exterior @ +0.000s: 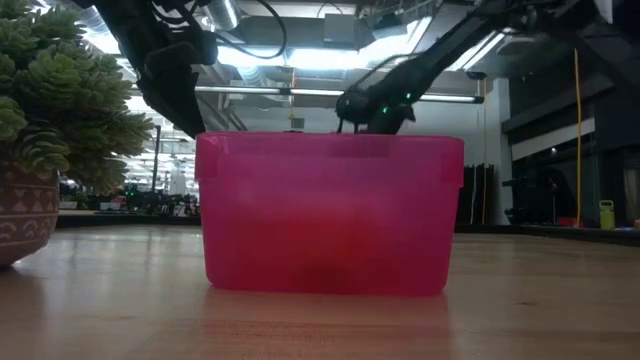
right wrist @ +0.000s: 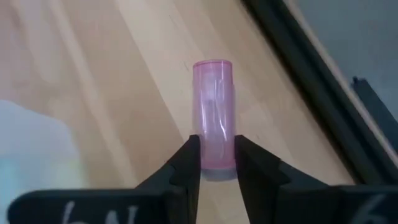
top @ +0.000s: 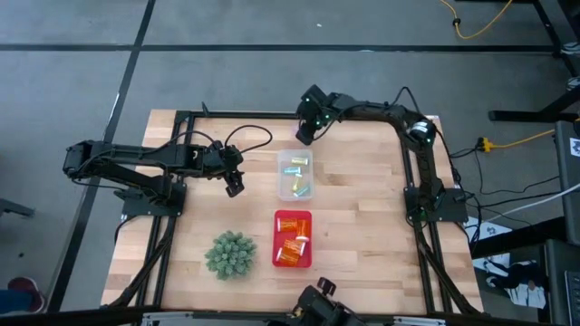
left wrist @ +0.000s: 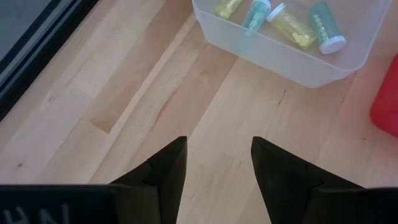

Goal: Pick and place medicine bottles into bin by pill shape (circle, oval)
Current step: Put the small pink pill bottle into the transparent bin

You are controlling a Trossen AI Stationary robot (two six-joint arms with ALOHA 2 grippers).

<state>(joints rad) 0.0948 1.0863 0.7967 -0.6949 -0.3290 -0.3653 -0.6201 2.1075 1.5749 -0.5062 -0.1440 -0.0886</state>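
Since the right gripper (right wrist: 216,155) clenches the pink vial (right wrist: 214,112) near one end, this light, slick tube could pivot, while the left gripper (left wrist: 217,168) waits released.

Light wooden table (top: 362,226), planked, framed by dark rails. Resting on it: a clear bin (top: 294,175) near the middle, a red bin (top: 293,239) just in front of it toward the near edge, and a spiky green plant (top: 229,254) in a patterned pot left of the red bin, apart from it. Also bolted onto it, the two arm bases, left (top: 149,197) and right (top: 437,205), each near a side edge.
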